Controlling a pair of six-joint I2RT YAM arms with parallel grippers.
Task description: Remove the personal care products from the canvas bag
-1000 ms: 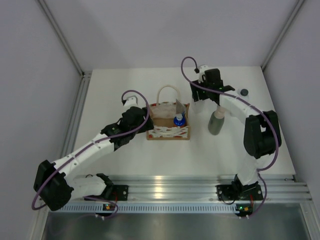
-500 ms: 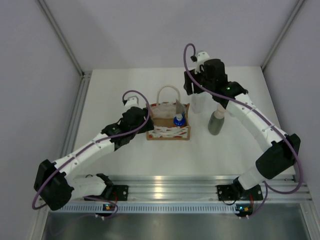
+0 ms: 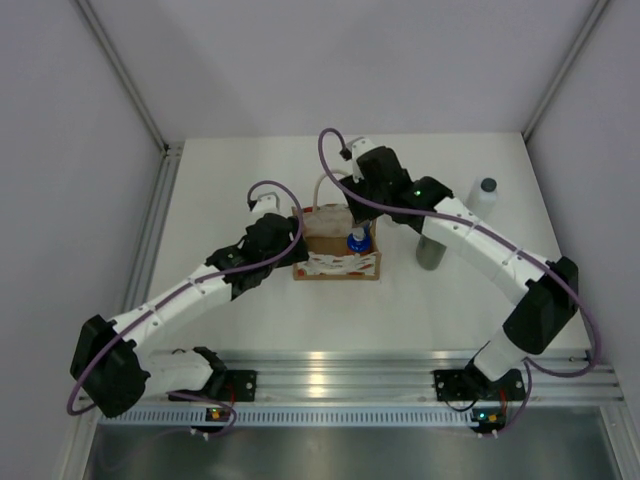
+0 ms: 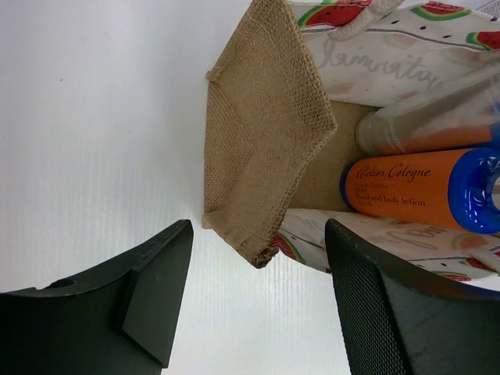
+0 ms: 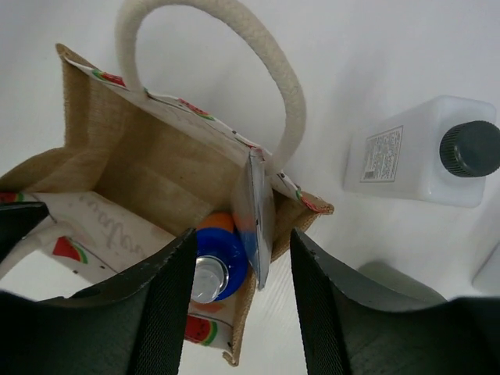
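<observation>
1. Swinging left from the bottles at the back right, the right arm now reaches over the bag [image 3: 338,266]. The left arm, the bag and the bottles on the table [image 3: 250,320] sit as they did a second ago.
2. Nearest, the left gripper [image 4: 258,234] is at the bag's left end. Its fingers are apart, one on each side of the burlap end wall, and clamp nothing.
3. The bag stands upright mid-table with its mouth open. Watermelon slices are printed on its pale band. Grey cursive lettering shows reversed on the lining and is too faint to read surely.
4. One orange bottle [image 4: 398,191] is still inside, at the bag's right end, blue top up. Its label reads "Atelier Cologne". One of the smaller lines below reads "Hand and body lotion".
5. A grey-green bottle [image 3: 431,255] stands on the table just right of the bag, partly under the right arm.
6. The right gripper [image 5: 242,234] hangs above the bag's right end. Its fingers are apart with the blue top below the gap, and they grip nothing.
7. A white bottle [image 5: 406,152] with a dark cap is near the bag's far right corner. Its small printed label is unreadable.
8. Farthest, a second white bottle [image 3: 484,200] stands well apart at the right.
</observation>
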